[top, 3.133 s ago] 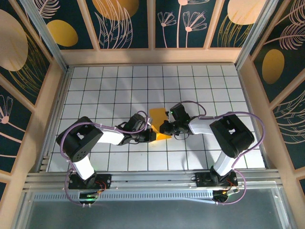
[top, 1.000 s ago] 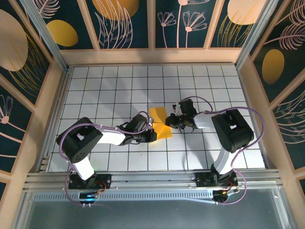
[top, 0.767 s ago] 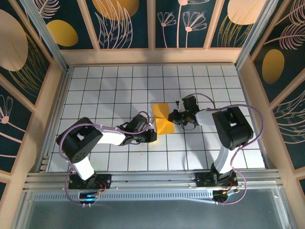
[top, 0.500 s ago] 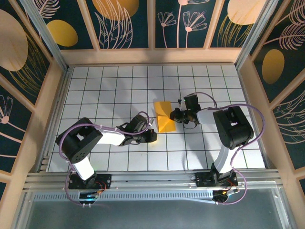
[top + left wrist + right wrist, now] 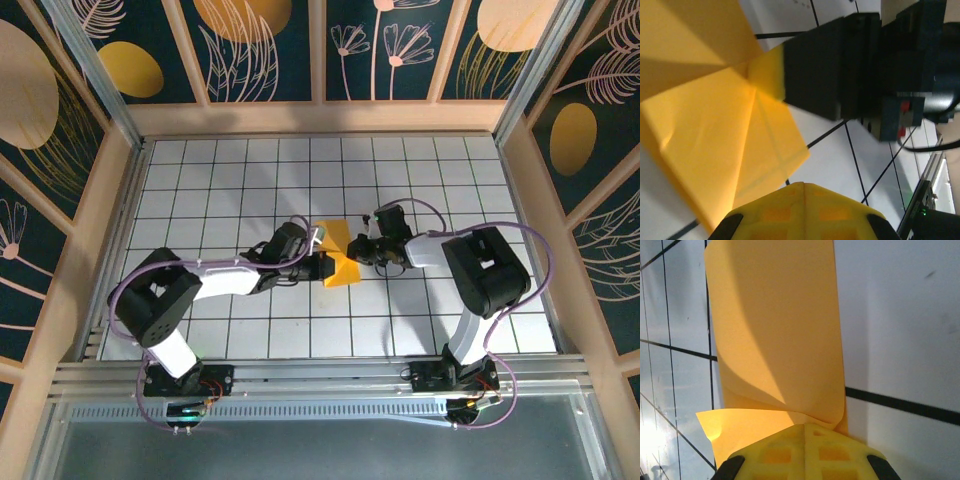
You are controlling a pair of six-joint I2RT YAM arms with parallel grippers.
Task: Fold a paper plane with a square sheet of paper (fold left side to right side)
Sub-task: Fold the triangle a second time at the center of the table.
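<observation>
The square sheet of paper point(image 5: 338, 270), orange-yellow, lies mid-table, creased and partly folded over itself. In the right wrist view its flap point(image 5: 780, 315) curls up and over, with the bend right at my right gripper point(image 5: 806, 426). That gripper is shut, its yellow fingertips against the fold. My left gripper point(image 5: 804, 185) is shut just off a corner of the paper point(image 5: 705, 130). From above, the left gripper point(image 5: 322, 263) sits at the sheet's left edge and the right gripper point(image 5: 358, 250) at its right edge. The paper plane is only partly folded.
The white grid table point(image 5: 250, 180) is walled by wooden rails and dark flower panels point(image 5: 270, 50). The right arm's black wrist block point(image 5: 850, 65) stands close in front of the left camera. Both arm bases sit at the near edge.
The left arm has reached right and forward to the paper's left edge. The right gripper has come slightly nearer and leftward, and the sheet has shifted with its flap lower.
</observation>
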